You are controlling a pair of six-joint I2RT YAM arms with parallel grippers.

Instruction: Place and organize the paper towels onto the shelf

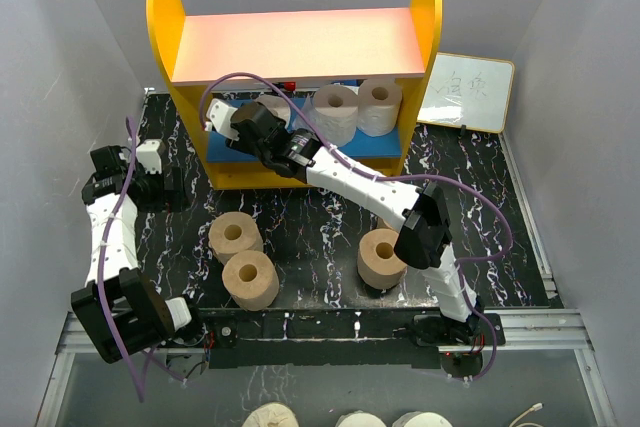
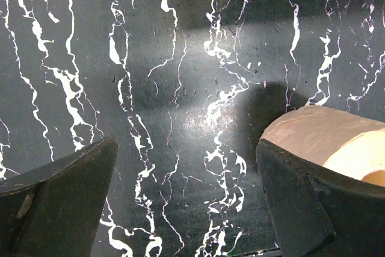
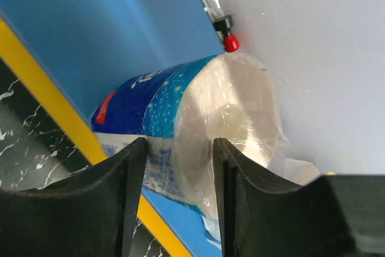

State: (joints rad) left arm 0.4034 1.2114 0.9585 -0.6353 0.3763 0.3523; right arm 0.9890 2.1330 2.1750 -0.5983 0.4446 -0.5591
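Two-tier shelf upper centre; two white rolls on its blue board, right side. Three tan rolls on table, lower centre. Right gripper opening in front of blue-wrapped roll at the blue board's left end. Left gripper spread wide, empty, left edge.

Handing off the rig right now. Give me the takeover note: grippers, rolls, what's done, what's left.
Left gripper: open, empty, low over the table.
Right gripper: inside the shelf, fingers in front of the blue-wrapped roll lying on the blue board; grip unclear.
Done: two white rolls on that board.
Left: three tan rolls visible on the table.
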